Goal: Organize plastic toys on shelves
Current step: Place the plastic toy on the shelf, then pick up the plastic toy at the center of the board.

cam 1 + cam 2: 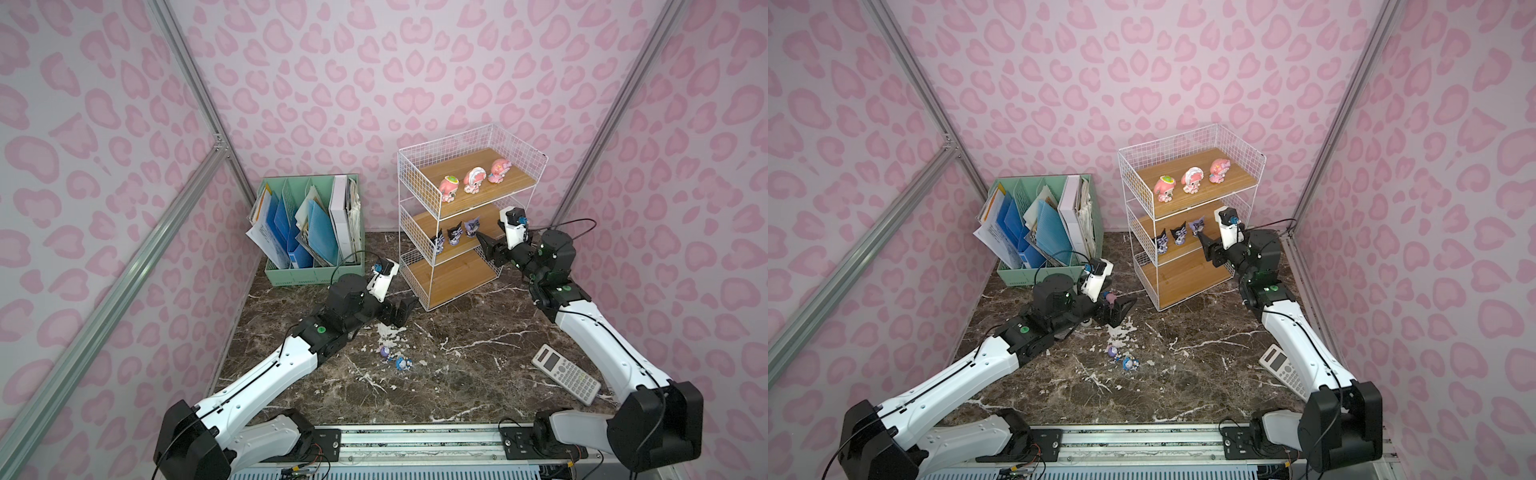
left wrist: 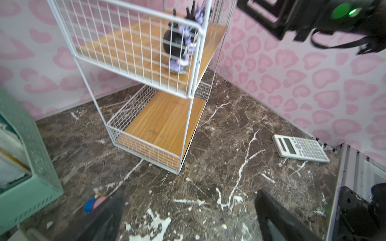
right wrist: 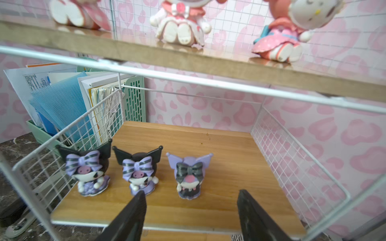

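At middle board's (image 3: 229,150) front edge | right gripper (image 3: 192,195) jaws apart, empty | dark trio (image 3: 139,169) placed | next: tiny toys (image 1: 402,364), bottom board (image 1: 453,277)

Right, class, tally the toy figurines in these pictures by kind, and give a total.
Pink figurines: 3
Black-and-purple pointed-ear figurines: 3
Tiny figurines: 3
Total: 9

All three walls (image 1: 332,83) carry a pale pink paper with darker pink spots, and grey aluminium posts (image 1: 197,91) run up the two back corners. The counter (image 1: 457,374) is dark brown marble with white veins. The light is soft and even.
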Tool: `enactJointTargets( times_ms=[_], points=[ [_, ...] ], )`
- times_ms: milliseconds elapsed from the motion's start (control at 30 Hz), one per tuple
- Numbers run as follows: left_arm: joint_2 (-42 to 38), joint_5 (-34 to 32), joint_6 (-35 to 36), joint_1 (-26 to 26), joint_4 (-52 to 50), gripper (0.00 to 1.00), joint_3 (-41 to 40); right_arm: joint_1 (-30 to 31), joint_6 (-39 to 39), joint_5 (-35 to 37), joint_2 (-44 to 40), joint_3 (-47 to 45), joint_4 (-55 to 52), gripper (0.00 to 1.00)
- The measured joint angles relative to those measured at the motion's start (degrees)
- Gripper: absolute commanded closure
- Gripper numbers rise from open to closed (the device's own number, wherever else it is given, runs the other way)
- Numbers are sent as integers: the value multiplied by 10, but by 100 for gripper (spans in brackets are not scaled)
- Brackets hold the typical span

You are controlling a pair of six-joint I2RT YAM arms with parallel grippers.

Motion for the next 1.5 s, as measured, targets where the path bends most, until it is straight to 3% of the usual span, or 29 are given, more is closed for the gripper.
enactJointTargets(
  times_ms=[300, 500, 767, 1067, 1500],
  points=[
    [-67, -108, -98, 7, -109, 2, -106, 183, 35, 68, -74, -97, -125, 34],
    [-122, -167, -183, 32, -163, 2, -169, 348, 19, 137, -6, -85, -235, 40],
    [-142, -190, -246, 64, -184, 2, -210, 513, -65, 239, 95, -62, -316, 43],
    [-144, -167, -264, 105, -163, 2, -233, 583, -143, 337, 166, -75, -261, 52],
    [-138, -165, -261, 117, -155, 2, -231, 607, -175, 369, 252, -67, -214, 58]
  ],
)
